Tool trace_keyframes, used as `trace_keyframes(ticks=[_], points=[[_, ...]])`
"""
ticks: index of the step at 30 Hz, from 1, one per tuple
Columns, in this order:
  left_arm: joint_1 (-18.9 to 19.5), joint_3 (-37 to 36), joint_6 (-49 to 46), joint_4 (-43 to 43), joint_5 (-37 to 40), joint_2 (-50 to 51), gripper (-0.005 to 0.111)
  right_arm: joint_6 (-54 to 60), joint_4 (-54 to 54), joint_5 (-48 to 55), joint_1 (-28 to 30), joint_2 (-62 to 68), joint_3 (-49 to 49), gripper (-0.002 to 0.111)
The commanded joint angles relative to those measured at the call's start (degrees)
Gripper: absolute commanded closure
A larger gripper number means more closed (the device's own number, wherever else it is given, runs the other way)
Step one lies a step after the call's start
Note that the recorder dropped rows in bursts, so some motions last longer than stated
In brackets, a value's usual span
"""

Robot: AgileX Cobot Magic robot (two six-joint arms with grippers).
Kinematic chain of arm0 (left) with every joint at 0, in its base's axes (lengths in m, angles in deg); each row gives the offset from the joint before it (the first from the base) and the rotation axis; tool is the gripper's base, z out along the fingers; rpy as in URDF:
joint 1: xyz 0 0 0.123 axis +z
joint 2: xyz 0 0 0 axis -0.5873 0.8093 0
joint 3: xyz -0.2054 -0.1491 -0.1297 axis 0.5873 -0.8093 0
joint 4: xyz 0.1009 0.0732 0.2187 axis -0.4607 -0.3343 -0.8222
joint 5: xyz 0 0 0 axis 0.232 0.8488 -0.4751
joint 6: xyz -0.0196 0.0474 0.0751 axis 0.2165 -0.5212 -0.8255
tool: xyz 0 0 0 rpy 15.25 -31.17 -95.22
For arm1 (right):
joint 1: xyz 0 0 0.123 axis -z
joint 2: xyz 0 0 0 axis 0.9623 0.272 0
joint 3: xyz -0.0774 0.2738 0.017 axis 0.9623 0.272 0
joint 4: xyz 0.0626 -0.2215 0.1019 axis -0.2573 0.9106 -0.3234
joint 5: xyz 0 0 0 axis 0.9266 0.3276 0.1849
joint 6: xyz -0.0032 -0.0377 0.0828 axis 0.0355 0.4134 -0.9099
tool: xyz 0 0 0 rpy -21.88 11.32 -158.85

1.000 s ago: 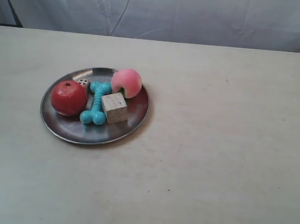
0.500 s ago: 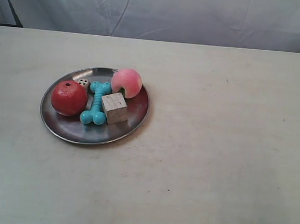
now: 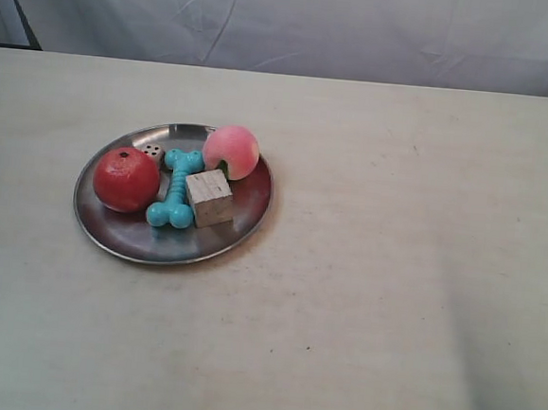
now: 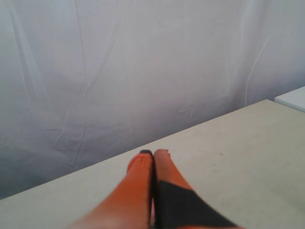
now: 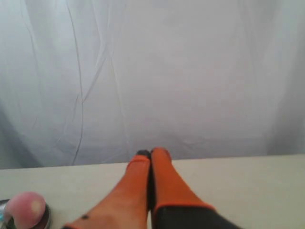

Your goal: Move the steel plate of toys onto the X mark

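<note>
The steel plate (image 3: 120, 236) lies on the table at the exterior view's left. In it are the red fruit (image 3: 126, 179), the pink peach (image 3: 231, 151), the turquoise bone (image 3: 176, 189), the wooden cube (image 3: 209, 197) and the small die (image 3: 153, 151). No arm shows in the exterior view. My left gripper (image 4: 153, 152) is shut with nothing in it, above bare table. My right gripper (image 5: 151, 152) is also shut and empty, and the peach (image 5: 26, 209) sits well off to its side. A faint dark speck (image 3: 414, 149) marks the table; it is too small to tell whether it is the X mark.
The pale table (image 3: 392, 271) stretches wide to the right of the plate and in front of it. A white cloth backdrop (image 3: 317, 23) hangs behind its far edge. A soft shadow (image 3: 497, 384) lies on the table at the lower right.
A shadow has spread over the table at the exterior view's lower right. The plate and toys have not moved.
</note>
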Motion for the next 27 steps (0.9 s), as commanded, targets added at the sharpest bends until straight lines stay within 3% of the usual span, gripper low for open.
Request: trace_keyframes(ticks=[1, 9, 23, 27], points=[[-0.11, -0.36, 0.23, 0.11, 0.06, -0.29, 0.107, 0.20, -4.34, -0.08, 0.34, -0.38, 2.62, 0.109], [-0.11, -0.36, 0.23, 0.11, 0.06, -0.29, 0.107, 0.20, -5.04, 11.36, 0.34, -0.38, 2.62, 0.109], [-0.11, -0.36, 0.34, 0.12, 0.06, -0.29, 0.107, 0.20, -5.04, 12.04, 0.97, -0.38, 2.62, 0.109], [-0.43, -0.36, 0.25, -4.61, -0.12, -1.50, 0.107, 0.20, -5.04, 12.32, 0.98, -0.38, 2.62, 0.109]])
